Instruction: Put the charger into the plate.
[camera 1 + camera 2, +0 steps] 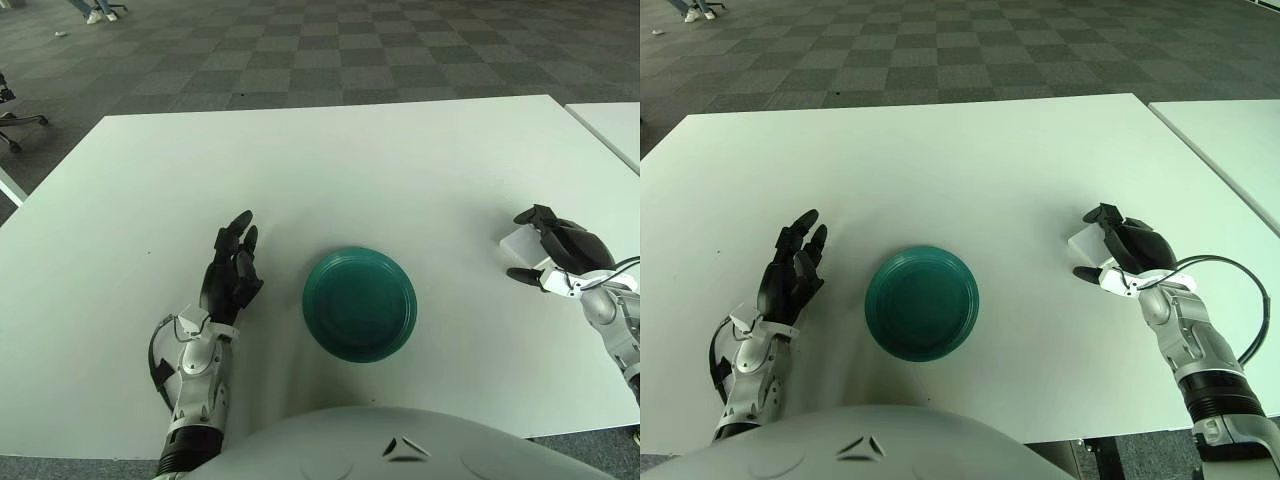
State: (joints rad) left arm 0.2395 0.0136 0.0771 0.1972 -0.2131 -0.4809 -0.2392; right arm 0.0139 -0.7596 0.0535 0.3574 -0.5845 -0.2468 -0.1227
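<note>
Nearest us, our own grey torso shell [400, 445] fills the bottom edge of both views. Just past it, on the white table [330, 160], the left hand [233, 272] shows to the left of the green plate [359, 303], palm facing sideways toward the plate, dark fingers [240, 228] stretched forward and slightly spread, gripping nothing. It is near the plate but apart from it; we cannot tell whether the hand touches the tabletop.

The plate sits right side up at the centre front of the table, with nothing in it.

Off to the right, well apart from the plate, our right hand [1127, 250] is on the charger [1087, 243], a small white block close to the table's right edge. The dark upper fingers [1106, 214] curl over the top of the block and the thumb [1089, 272] pokes out beneath it on the near side, so the hand is closed around the charger. Only the left corner of the white block shows past the fingers. We cannot tell if the charger is lifted or in contact with the table. A thin cable [1230, 265] loops off the right wrist.

A second white table [610, 125] stands just beside ours on the right, with a narrow gap between. Beyond the far edge, checkered grey carpet [330, 50] runs to the top of the views.
</note>
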